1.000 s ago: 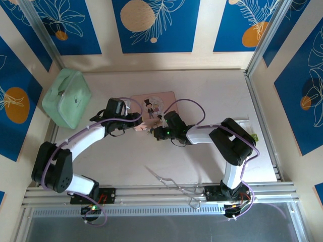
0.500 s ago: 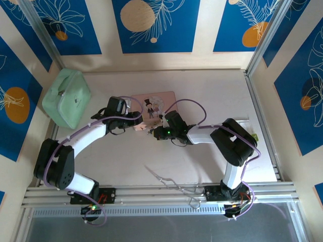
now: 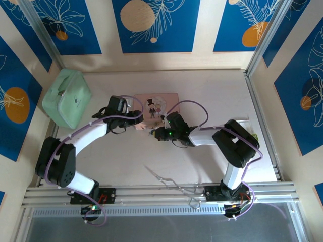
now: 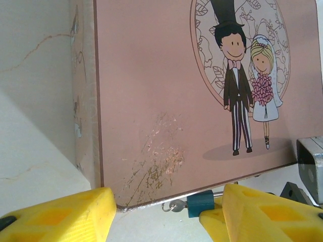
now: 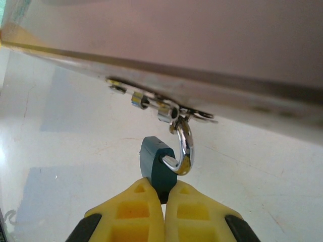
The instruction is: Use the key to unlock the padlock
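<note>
Pinching the padlock [image 5: 157, 164] by its blue body, the right gripper [image 5: 164, 190] has its yellow fingers closed on the two flat sides. The silvery shackle [image 5: 184, 146] hooks through the latch [image 5: 166, 113] on the near edge of the pink box [image 5: 212, 35], just above the pale table [image 5: 65, 126]. To the left, the left gripper [image 4: 160, 214] stands open and grasps nothing, its fingers raised above the box's near left corner with the padlock well below them. The lock looks small, light and rigid, and its smooth casing is likely to slip between the pads or swivel on the latch. A firm hold across the body's flat faces, leaving the keyhole end bare, seems the best purchase.
</note>
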You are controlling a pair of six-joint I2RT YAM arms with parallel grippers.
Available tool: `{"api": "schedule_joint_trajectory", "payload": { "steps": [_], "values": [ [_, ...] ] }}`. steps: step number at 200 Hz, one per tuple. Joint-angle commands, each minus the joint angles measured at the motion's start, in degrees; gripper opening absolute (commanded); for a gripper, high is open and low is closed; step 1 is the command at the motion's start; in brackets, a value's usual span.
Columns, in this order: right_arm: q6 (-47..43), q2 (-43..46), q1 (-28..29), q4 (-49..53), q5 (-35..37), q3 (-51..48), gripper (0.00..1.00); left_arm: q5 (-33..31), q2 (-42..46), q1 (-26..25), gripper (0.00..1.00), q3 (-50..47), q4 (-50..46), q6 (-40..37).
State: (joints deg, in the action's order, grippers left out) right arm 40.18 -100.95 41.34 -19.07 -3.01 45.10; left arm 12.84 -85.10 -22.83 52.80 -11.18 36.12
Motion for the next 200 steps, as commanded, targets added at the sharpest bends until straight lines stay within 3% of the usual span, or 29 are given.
{"api": "schedule_joint_trajectory", "payload": {
  "steps": [1,200],
  "values": [
    [2.4,0.1,0.2,4.9,-2.5,-2.5,0.0,-0.8,-2.7,0.3,0.61,-0.1,1.5,0.2],
    [8.9,-1.6,-3.5,-7.9,-4.4,-8.5,0.0,0.5,-0.6,1.5,0.58,-4.2,1.9,2.6]
  ]
}}
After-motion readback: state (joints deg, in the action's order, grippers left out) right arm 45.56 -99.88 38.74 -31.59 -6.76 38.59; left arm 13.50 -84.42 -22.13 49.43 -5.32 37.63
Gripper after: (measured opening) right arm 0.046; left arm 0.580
